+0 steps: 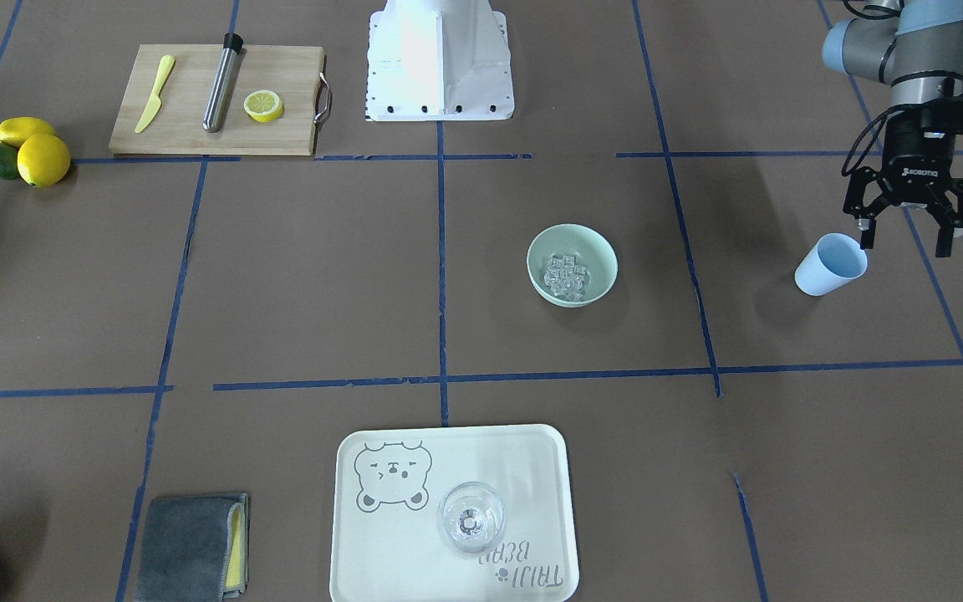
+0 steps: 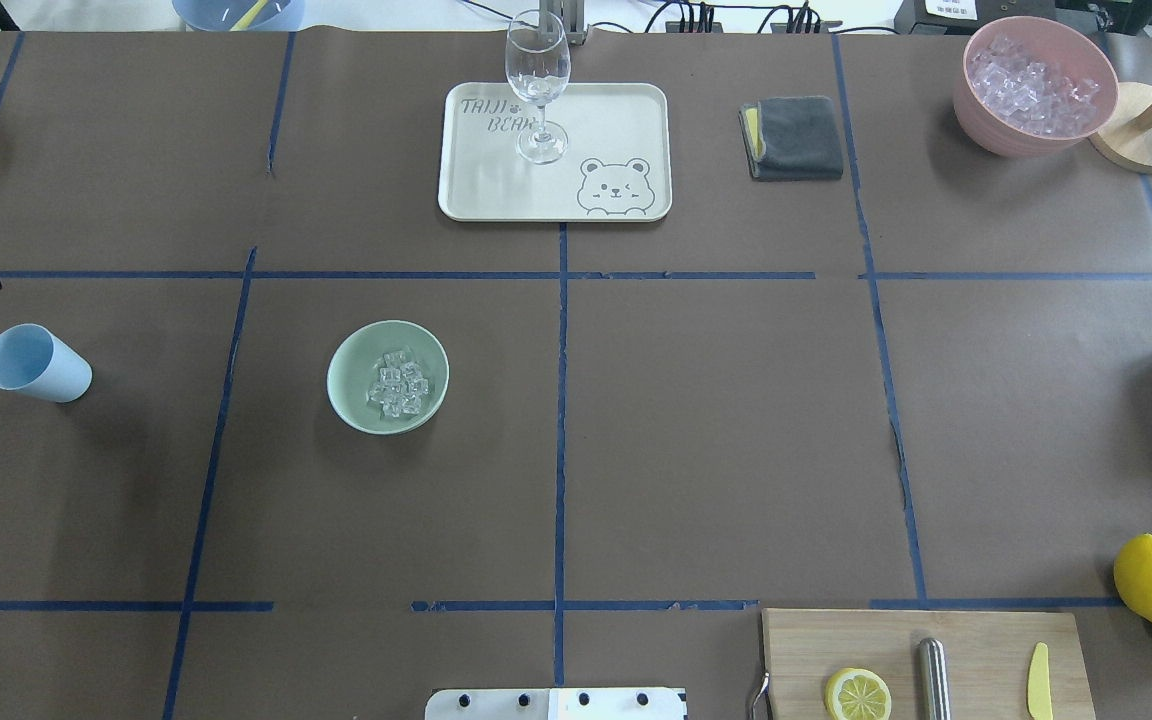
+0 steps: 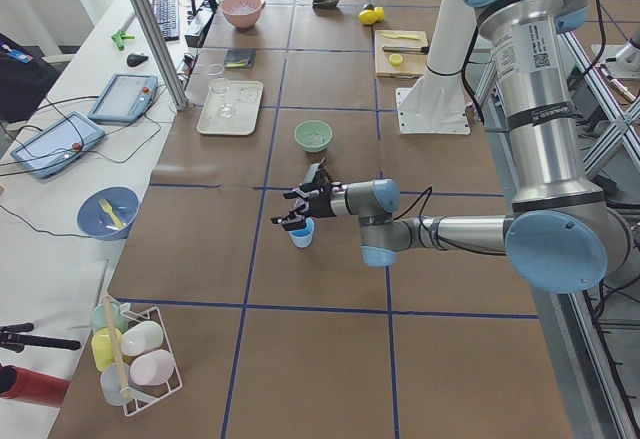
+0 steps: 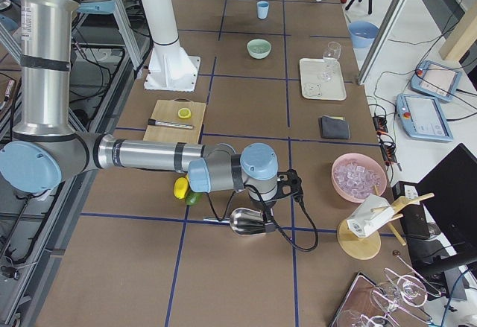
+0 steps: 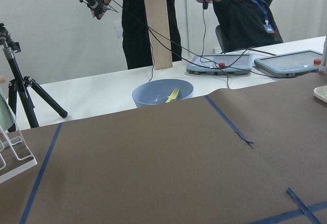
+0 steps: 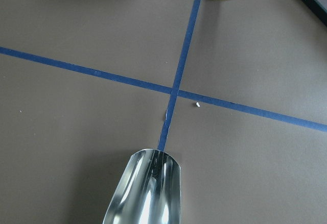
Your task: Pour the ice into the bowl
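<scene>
A brown paper-covered table point(image 1: 298, 276) marked with blue tape lines, seen from the front-facing camera. Just right of centre sits the pale mint-green bowl point(image 1: 572, 266), upright. The ice point(image 1: 567, 278), a small heap of clear cubes, lies inside it on the bottom.

At the right edge, a light blue cup point(image 1: 831, 264) stands on the table, mouth up, well apart from the bowl. The left gripper point(image 1: 906, 244) hangs just above and beside the cup's rim, its two black fingers spread wide and holding nothing. Whether one fingertip touches the rim cannot be told.

The right gripper point(image 4: 267, 206) shows only in the right side view, low in the middle of the frame, close over a shiny metal scoop point(image 6: 145, 188) that is up above the table. Its fingers are wide open.

In the upper left of the front-facing view a wooden cutting board point(image 1: 197, 134) carries a yellow knife point(image 1: 154, 94), a steel cylinder point(image 1: 222, 82) and a lemon half point(image 1: 264, 105). Whole lemons point(image 1: 43, 159) lie at the far left. At bottom centre a white tray point(image 1: 381, 568) with a bear drawing holds a clear glass point(image 1: 471, 518). A folded grey cloth point(image 1: 189, 548) lies left of the tray. In the overhead view's upper right corner is a pink container point(image 2: 976, 100) of whitish ice.
</scene>
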